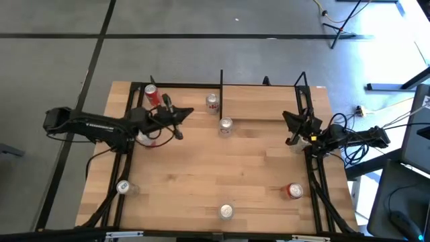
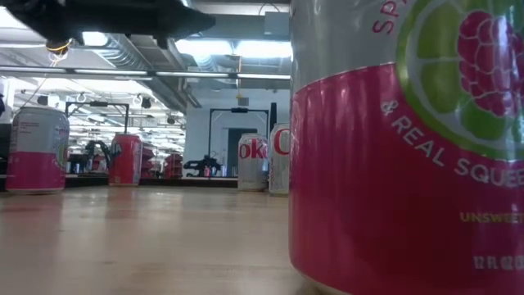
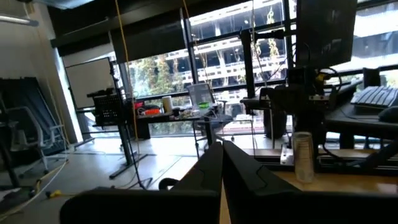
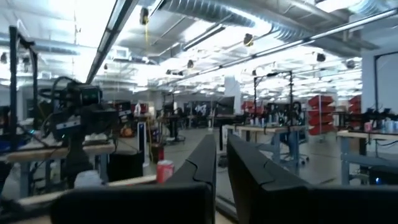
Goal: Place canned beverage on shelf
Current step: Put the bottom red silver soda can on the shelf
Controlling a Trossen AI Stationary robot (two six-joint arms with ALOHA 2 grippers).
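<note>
Two cans (image 1: 219, 114) stand on the table (image 1: 215, 175) just left of the shelf (image 1: 262, 102); the empty left claw (image 1: 188, 113), pinched together, hovers near them; the right claw (image 1: 290, 121), nearly closed, waits beside the shelf.

You see the shelf (image 1: 265, 102) at the counter's far edge: a light-wood board between thin black uprights, bare on top. Two silver cans stand upright just off its left end, one (image 1: 212, 102) beside the upright, one (image 1: 226, 126) nearer you. A red can (image 1: 152, 95) stands upright far left. Others stand at the near edge (image 1: 226, 212), near left (image 1: 123, 187) and near right (image 1: 294, 191).
</note>
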